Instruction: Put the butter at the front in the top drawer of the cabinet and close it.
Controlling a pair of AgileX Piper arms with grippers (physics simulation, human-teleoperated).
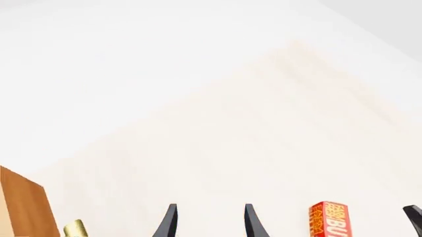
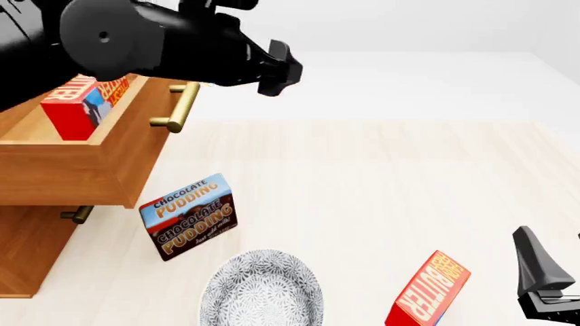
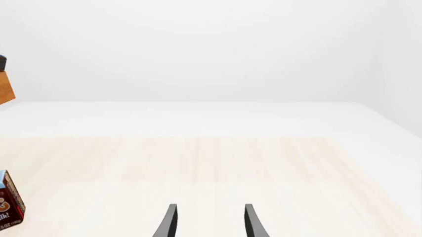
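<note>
The cabinet (image 2: 37, 238) fills the near-left of the front view, and its top drawer (image 2: 91, 159) stands pulled well out over the lower front, its brass bar handle (image 2: 178, 107) jutting toward the middle of the table (image 2: 381, 176). It is open because it has something to receive: one red butter carton (image 2: 80, 105) already stands inside it, upright against the side wall. A second, matching carton (image 2: 428, 290) stands tilted on the table near the front edge, well to the right; which of the two was the one at the front I cannot tell, but the drawer holding a carton suggests the placing is done and only the closing remains. The left gripper (image 2: 272, 68) hangs raised above the drawer, just past the handle, with nothing in it; the left wrist view shows its fingers (image 1: 170, 221) spread apart over bare table. The right gripper (image 2: 544, 278) waits low at the near right, beside the loose carton, its fingers (image 3: 170, 221) likewise parted and empty. Between drawer and carton sit a patterned bowl (image 2: 263, 288) and the chocolate pudding box (image 2: 189, 217), both clear of the drawer's path.
</note>
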